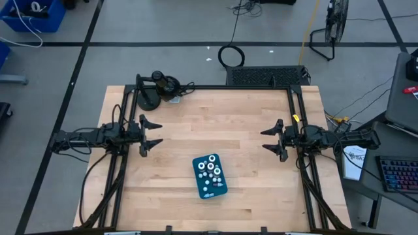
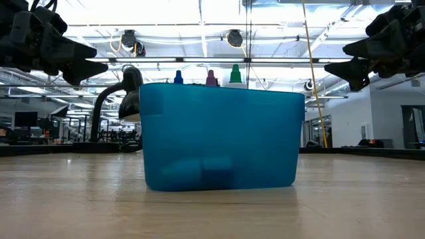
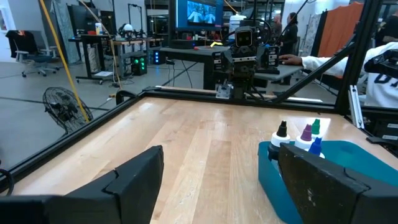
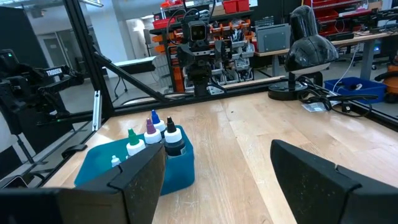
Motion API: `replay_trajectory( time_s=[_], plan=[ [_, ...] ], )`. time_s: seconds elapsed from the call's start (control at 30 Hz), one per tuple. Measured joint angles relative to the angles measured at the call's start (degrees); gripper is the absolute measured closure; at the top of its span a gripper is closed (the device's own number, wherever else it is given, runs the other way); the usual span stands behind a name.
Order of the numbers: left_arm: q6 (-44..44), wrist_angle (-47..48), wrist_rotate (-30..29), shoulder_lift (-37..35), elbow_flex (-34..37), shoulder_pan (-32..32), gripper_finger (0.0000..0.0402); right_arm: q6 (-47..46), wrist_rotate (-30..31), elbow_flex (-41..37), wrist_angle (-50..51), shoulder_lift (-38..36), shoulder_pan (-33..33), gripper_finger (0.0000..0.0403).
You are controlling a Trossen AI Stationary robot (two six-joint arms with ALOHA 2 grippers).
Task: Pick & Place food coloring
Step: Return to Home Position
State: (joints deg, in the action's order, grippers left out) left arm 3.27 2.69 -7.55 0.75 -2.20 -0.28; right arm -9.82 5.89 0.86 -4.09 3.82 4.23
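Teal bin (image 1: 203, 191) near mid-table holds the food coloring (image 1: 210, 168) upright in the high view, with the left gripper (image 1: 155, 134) and right gripper (image 1: 266, 140) parked at opposite edges, fingers apart and empty. Low down, caps poke over its rim. Both wrist views show nothing gripped, likely because sorting is done.

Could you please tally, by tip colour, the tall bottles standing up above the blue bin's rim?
black-tipped bottle: 1
purple-tipped bottle: 1
green-tipped bottle: 1
blue-tipped bottle: 1
Total: 4 tall bottles in the blue bin. The shorter bottles lower inside are too small to count reliably.
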Motion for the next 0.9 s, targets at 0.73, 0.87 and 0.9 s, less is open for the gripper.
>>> replay_trajectory(
  time_s=[0.73, 0.87, 0.9],
  plan=[
    [0.0, 0.01, 0.0, -0.02, 0.0, 0.01, 0.0089, 0.02, 0.01, 0.0, 0.02, 0.02, 0.0, 0.0124],
    [0.0, 0.01, 0.0, -0.01, 0.0, 0.0, 0.0083, 0.0, 0.0, -0.01, 0.02, -0.01, -0.01, 0.0126],
    [0.0, 0.01, 0.0, -0.02, 0.0, -0.01, 0.0081, 0.0, -0.02, -0.01, 0.01, -0.01, -0.01, 0.0126]
  ],
)
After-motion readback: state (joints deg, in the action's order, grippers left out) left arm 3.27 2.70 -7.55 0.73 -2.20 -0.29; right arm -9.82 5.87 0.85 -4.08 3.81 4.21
